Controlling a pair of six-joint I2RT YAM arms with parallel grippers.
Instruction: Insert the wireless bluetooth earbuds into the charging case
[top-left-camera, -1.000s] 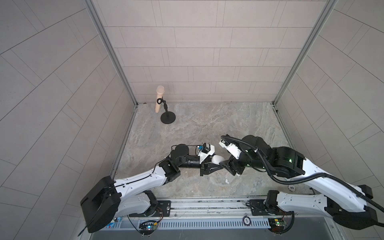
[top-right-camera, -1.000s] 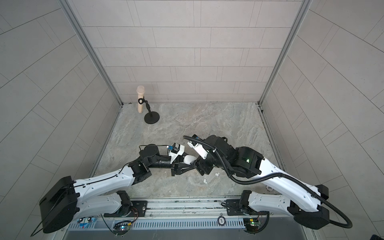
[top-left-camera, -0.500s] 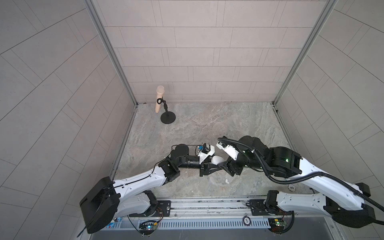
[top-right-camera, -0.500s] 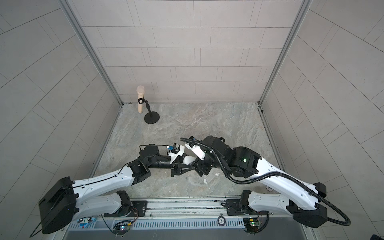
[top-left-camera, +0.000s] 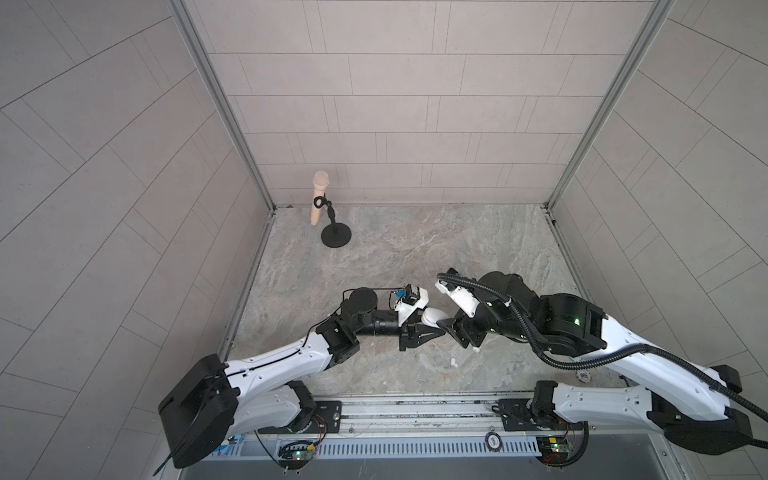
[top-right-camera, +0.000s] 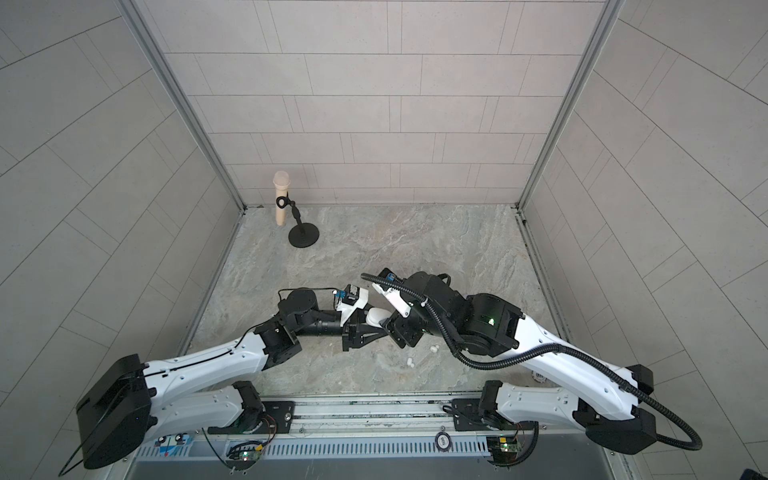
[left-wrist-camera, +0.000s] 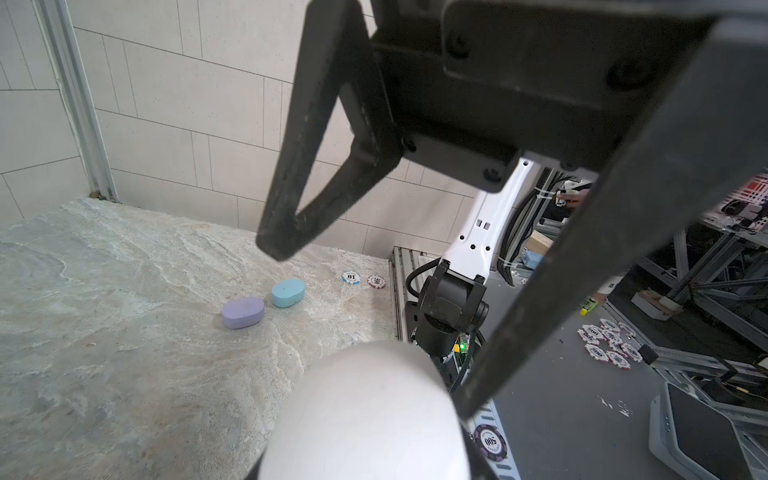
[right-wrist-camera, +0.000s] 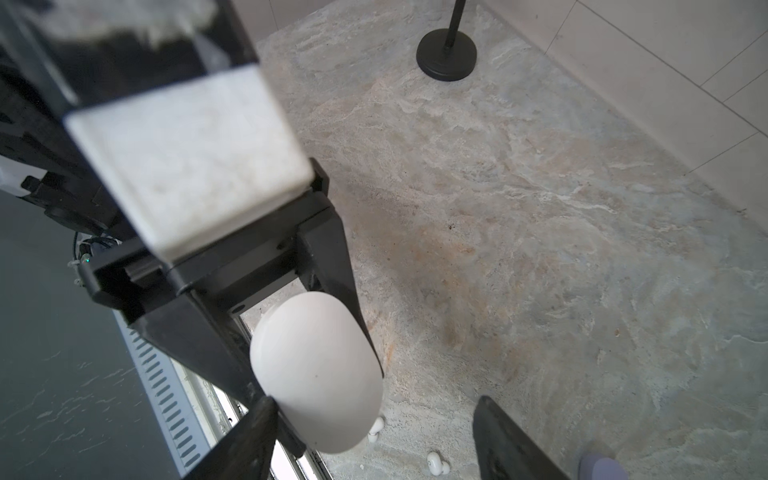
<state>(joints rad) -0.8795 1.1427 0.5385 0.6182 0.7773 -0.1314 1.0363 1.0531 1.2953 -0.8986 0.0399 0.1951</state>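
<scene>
While the left gripper holds the white charging case clear of the tabletop, we find its fingers pinching the closed case from both sides. The right gripper faces it with fingers spread wide. One fingertip stands just beside the case, and we cannot tell whether it touches. The other fingertip is well apart from the case.

Clearances: beyond the left fingertips the stone lies open to the back wall, with the microphone stand well apart in the far corner. Under the pinched case lies open stone, well back from the table's front edge and the rail. The white earbuds lie loose on the stone just beyond the right fingertips, near that edge. Past the right fingers, the lilac case and the light blue case lie closed, just beside each other. Two poker chips sit close to the front edge.

Against the frame one second back, we note that the right gripper has closed in on the left fingertips and the gap is narrower. The left gripper and its case hold the same place, and the right fingers keep the same spread.
</scene>
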